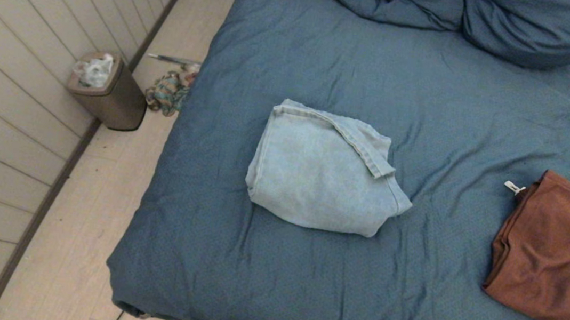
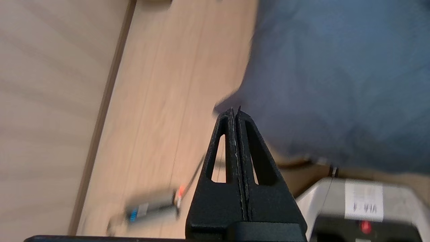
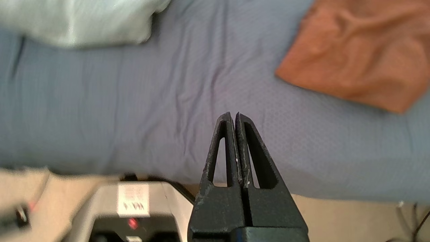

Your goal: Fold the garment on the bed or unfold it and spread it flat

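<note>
The light-blue denim garment [image 1: 324, 171] is seen lying folded into a compact bundle near the middle of the bed [image 1: 270, 287], closer to the bed's left edge than to its right, waistband strip laid diagonally across the top; the fold is judged done if folding was the aim, though edges are somewhat uneven and 1 corner pokes out toward the right edge; if unfolding is intended, nothing of it has been started; a rust-brown garment [image 1: 556, 255] is also seen folded at the bed's right edge, well apart from the denim; pillows [image 1: 520, 26] are piled at the far edge; neither arm is visible in the head view, so both are judged withdrawn off the near edge of the bed; the left gripper [image 2: 235, 112] is held over the floor beside the bed's near-left corner, fingers pressed fully together, nothing held; the right gripper [image 3: 234, 116] is held off the near edge, pointed across the cover between the denim and the brown garment, fingers likewise pressed together and empty; no cloth is touched by either; a small bin [image 1: 108, 89] stands on the floor by the wall.
</note>
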You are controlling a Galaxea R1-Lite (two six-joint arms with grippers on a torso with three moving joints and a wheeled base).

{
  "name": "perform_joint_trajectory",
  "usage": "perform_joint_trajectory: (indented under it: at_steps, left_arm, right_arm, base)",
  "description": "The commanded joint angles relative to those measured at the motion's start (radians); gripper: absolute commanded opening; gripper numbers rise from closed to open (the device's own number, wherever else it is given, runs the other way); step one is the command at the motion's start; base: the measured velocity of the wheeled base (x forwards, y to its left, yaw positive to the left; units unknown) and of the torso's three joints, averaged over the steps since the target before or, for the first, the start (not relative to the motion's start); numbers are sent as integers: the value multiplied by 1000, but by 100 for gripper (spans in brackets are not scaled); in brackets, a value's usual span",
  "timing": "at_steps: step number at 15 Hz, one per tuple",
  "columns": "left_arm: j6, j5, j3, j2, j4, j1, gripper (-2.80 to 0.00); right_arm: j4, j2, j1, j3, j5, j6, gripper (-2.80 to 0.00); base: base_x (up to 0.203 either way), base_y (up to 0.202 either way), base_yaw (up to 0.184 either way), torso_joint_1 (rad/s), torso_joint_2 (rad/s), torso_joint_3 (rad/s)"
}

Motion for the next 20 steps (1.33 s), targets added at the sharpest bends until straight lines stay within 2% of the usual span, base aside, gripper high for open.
perform_joint_trajectory:
  at_steps: [1,2,3,4,7,8,9,11,12,13,14,15,17,18,20]
  left_arm:
    - [23,-42,31,-32,-9,-1,-280]
    - [42,-94,36,-32,22,-1,-280]
    - [54,-118,41,-31,42,-1,-280]
    - [57,-116,42,-31,43,-1,-280]
    - [62,-118,42,-31,38,-1,-280]
    - [58,-118,42,-32,37,-1,-280]
    - [50,-116,43,-31,37,-1,-280]
    - [48,-116,43,-31,37,-1,-280]
    - [49,-116,43,-31,37,-1,-280]
    - [56,-118,43,-31,38,-1,-280]
    - [57,-119,43,-31,39,-1,-280]
    - [57,-119,43,-31,39,-1,-280]
    - [53,-119,43,-31,37,-1,-280]
    - [54,-119,43,-31,37,-1,-280]
    - [45,-118,43,-31,36,-1,-280]
  right_arm:
    - [15,4,1,8,69,-105,-280]
    - [72,4,1,8,143,-144,-280]
    - [145,4,1,7,166,-162,-280]
    - [180,4,0,1,175,-164,-280]
    - [173,6,-18,2,174,-149,-280]
    - [175,6,-78,2,174,-151,-280]
    - [176,10,-172,1,175,-159,-280]
    - [173,12,-405,3,180,-185,-280]
    - [169,13,-461,5,185,-195,-280]
    - [163,12,-482,6,192,-211,-280]
    - [161,12,-460,6,195,-219,-280]
    - [160,10,-396,6,196,-221,-280]
    - [160,-22,-223,6,195,-206,-280]
    - [159,-70,-187,6,194,-199,-280]
    - [159,-223,-195,7,191,-196,-280]
  base:
    - [0,0,0,0,0,0]
    - [0,0,0,0,0,0]
    - [0,0,0,0,0,0]
    - [0,0,0,0,0,0]
    - [0,0,0,0,0,0]
    - [0,0,0,0,0,0]
    - [0,0,0,0,0,0]
    - [0,0,0,0,0,0]
    - [0,0,0,0,0,0]
    - [0,0,0,0,0,0]
    - [0,0,0,0,0,0]
    - [0,0,0,0,0,0]
    - [0,0,0,0,0,0]
    - [0,0,0,0,0,0]
    - [0,0,0,0,0,0]
